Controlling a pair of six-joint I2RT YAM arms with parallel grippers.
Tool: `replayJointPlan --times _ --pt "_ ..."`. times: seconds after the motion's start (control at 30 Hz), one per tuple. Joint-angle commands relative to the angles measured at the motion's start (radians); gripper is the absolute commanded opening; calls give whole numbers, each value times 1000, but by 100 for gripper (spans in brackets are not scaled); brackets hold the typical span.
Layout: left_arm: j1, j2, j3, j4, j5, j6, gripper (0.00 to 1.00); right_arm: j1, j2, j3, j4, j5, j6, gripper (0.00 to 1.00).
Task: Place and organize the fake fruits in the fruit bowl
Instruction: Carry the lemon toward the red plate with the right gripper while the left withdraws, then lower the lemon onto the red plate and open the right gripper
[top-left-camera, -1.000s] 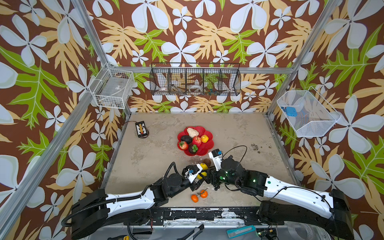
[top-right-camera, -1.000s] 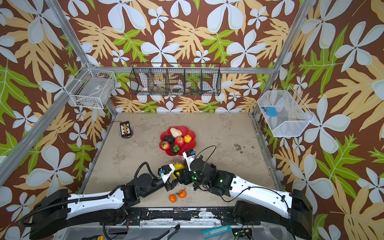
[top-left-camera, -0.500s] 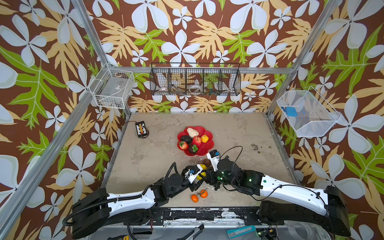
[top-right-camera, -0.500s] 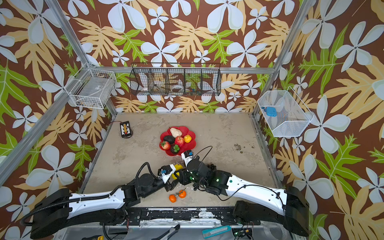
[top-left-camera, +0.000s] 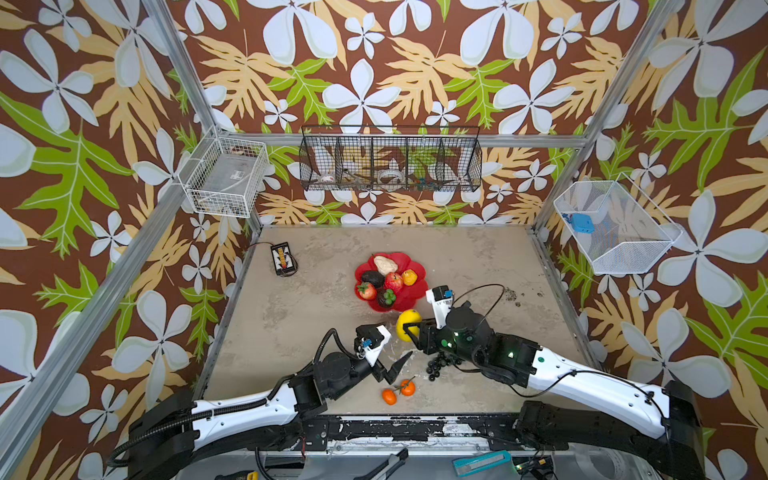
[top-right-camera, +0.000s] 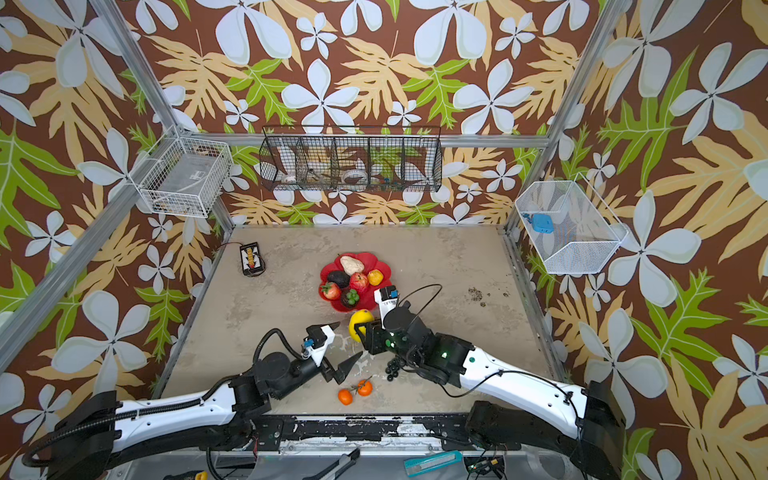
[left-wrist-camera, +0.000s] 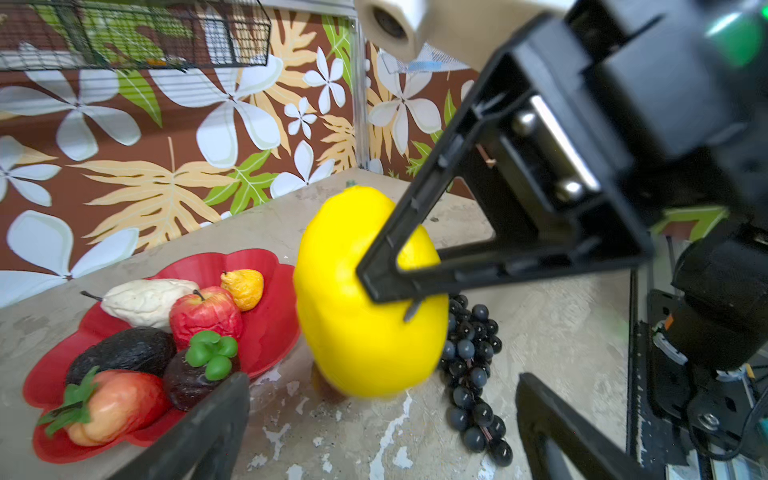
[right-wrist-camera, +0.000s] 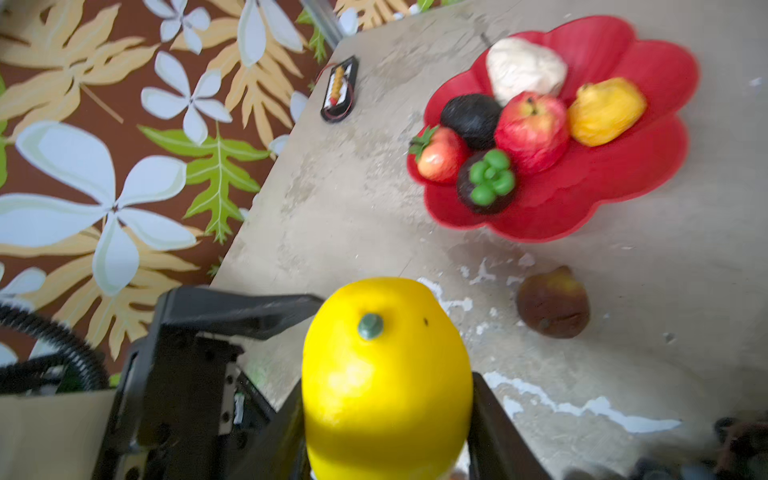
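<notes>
- Both top views: right gripper (top-left-camera: 410, 329) is clamped on the yellow lemon (top-left-camera: 406, 321), just beside the near edge of the red fruit bowl (top-left-camera: 419, 269). Bowl's already got the pear (top-left-camera: 385, 264), apple (top-left-camera: 393, 281), avocado (top-left-camera: 372, 277) and strawberry (top-left-camera: 366, 291) in it.
- Same views: left gripper (top-right-camera: 348, 340) has its jaws spread wide, nothing in them, close to the lemon. The grape bunch (top-left-camera: 437, 366) and two small oranges (top-left-camera: 408, 387) sit on the table (top-left-camera: 316, 299), outside the bowl.
- Left wrist: its own fingers (left-wrist-camera: 208, 428) are wide apart and empty. The lemon's pinched by the other arm's gripper, with the bowl on one side of it and the grape bunch on the other.
- Right wrist: lemon wedged between both fingers, and a brown fruit (right-wrist-camera: 552, 303) lying on the table near the bowl, outside it.
</notes>
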Motion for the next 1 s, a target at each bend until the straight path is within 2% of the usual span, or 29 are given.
replayJointPlan --times 0.0,0.17,0.3,0.63,0.97 --pt "0 -74 -32 40 -121 -15 100 -64 5 12 34 0 -18 48" --pt "1 -195 -74 43 -336 -30 100 -153 65 32 93 -12 -10 48" --pt "1 -267 -99 43 -408 -35 100 -204 140 39 151 -31 25 48" --pt "1 -285 -107 45 -418 -39 100 -253 371 121 235 -36 121 49" --pt "1 -286 -107 44 -415 -49 100 -264 522 162 269 -30 182 51"
